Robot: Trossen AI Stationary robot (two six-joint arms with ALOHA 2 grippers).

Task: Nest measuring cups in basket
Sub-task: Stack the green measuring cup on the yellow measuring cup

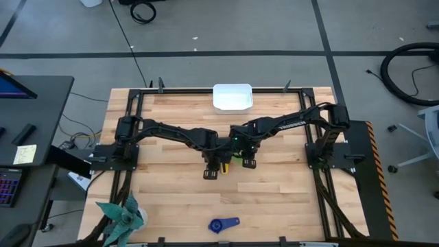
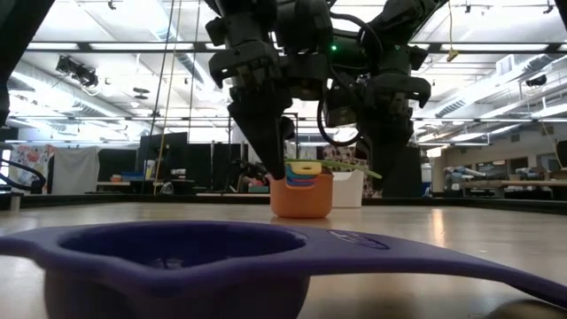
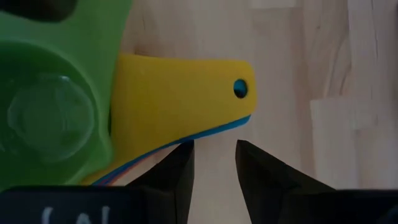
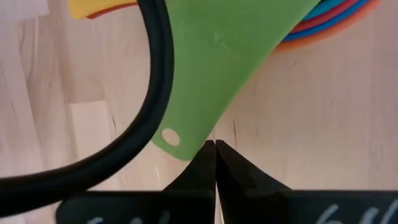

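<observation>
A nested stack of measuring cups [image 2: 301, 197] stands on the table's middle, with the orange one outermost. The green cup [image 3: 50, 112] sits on top. Its handle [image 4: 224, 68] points away from the yellow handle [image 3: 186, 93] and the handles stacked under that. My left gripper [image 3: 214, 155] is open, pointing down, and stands beside the edge of the stacked handles. My right gripper [image 4: 215, 144] is shut, its tips at the edge of the green handle near the handle's hole. The white basket [image 1: 232, 97] stands at the far edge. A dark blue cup [image 1: 223, 224] lies alone near the front edge. My left gripper has one fingertip [image 3: 184, 152] right at the edge of the stacked handles [image 3: 205, 129]; whether it touches them I cannot tell. My right gripper slants down with its shut tips against the outline of the green handle's edge [image 4: 198, 138], near the free end; whether they touch it I cannot tell.
A teal spiky plant [image 1: 123, 216] stands at the near left corner. A black cable [image 4: 155, 93] loops across the right wrist view. There is bare wood between the stack and the basket, and to either side of the stack.
</observation>
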